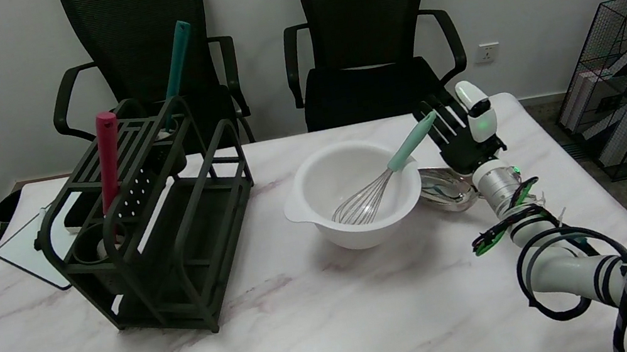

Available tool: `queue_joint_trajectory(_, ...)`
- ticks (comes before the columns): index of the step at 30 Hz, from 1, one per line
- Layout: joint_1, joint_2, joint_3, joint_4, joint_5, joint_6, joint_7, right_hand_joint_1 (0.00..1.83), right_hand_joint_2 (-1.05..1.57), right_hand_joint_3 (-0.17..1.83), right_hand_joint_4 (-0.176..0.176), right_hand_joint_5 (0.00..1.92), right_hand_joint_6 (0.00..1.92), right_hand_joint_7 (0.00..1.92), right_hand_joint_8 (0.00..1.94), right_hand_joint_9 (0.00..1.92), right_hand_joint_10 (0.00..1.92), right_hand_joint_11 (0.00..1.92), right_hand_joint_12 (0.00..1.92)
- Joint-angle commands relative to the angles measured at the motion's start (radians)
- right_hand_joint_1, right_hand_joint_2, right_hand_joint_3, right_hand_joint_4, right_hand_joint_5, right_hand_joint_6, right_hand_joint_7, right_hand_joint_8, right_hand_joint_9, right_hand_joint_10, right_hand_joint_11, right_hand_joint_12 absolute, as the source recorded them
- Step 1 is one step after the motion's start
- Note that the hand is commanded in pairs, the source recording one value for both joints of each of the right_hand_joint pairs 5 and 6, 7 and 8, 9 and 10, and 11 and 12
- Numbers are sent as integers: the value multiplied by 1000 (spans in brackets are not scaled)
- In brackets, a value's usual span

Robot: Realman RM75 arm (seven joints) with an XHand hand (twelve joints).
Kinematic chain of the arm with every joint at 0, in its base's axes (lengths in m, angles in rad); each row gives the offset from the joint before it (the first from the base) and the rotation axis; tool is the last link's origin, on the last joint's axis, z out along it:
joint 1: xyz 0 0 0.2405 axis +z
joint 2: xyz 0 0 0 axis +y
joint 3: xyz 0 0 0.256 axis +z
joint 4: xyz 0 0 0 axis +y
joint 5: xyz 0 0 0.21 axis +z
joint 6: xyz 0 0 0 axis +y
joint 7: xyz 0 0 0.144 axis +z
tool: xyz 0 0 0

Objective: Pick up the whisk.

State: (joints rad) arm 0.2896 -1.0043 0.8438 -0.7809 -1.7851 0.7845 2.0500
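whisk leaning in white bowl at centre of marble tabletop; wire head down inside, mint handle resting on the right rim and pointing up to the right. right hand just beside the handle's tip, fingers spread and holding nothing; whether they touch the handle cannot be told. shiny metal dish right of the bowl near the wrist. dark rack at left, holding red and teal utensils.

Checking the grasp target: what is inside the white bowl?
A whisk: its wire head rests in the bowl, and its mint handle leans over the rim towards the right hand. The bowl's near wall hides the floor below.
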Motion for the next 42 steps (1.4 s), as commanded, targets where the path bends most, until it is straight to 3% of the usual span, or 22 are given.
queue_joint_trajectory(1,-20,-2,-18,-79,-2,9,15,955,307,959,0,124,124,375,375,421,421,400,400)
queue_joint_trajectory(14,-49,-2,-22,-139,3,28,8,925,371,956,0,156,156,385,385,424,424,387,387)
queue_joint_trajectory(15,-42,-1,58,-162,-155,78,141,925,374,956,0,155,155,387,387,425,425,386,386)
queue_joint_trajectory(17,-54,-2,-16,-146,-20,44,15,924,387,953,0,160,160,390,390,427,427,385,385)
queue_joint_trajectory(42,-72,0,-7,-219,-87,59,15,916,497,954,0,165,165,410,410,427,427,371,371)
